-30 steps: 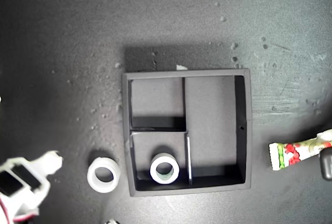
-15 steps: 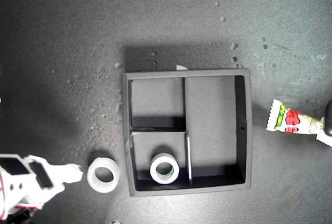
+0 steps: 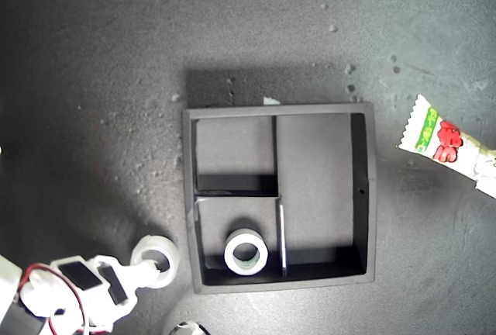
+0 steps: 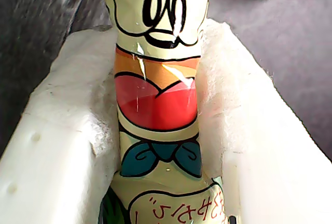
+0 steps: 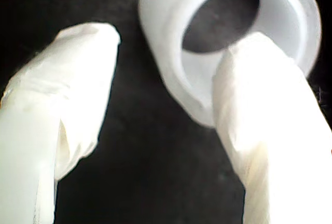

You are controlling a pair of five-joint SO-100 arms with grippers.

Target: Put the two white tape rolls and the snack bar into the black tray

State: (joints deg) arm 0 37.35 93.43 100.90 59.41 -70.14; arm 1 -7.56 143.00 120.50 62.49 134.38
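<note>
While one finger enters the tape roll, my second hand gapes — unclosed.

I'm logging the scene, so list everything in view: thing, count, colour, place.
tray: 1, black, centre of the exterior view.
tape rolls: 2, white; one in a small tray compartment, one on the table beside the tray, at the exterior view's left.
snack bar: 1, white-green with red, exterior view's right edge, clamped in my first gripper.
table: 1, dark grey.
my second gripper: white, open, one finger over the outer roll's rim.
</note>
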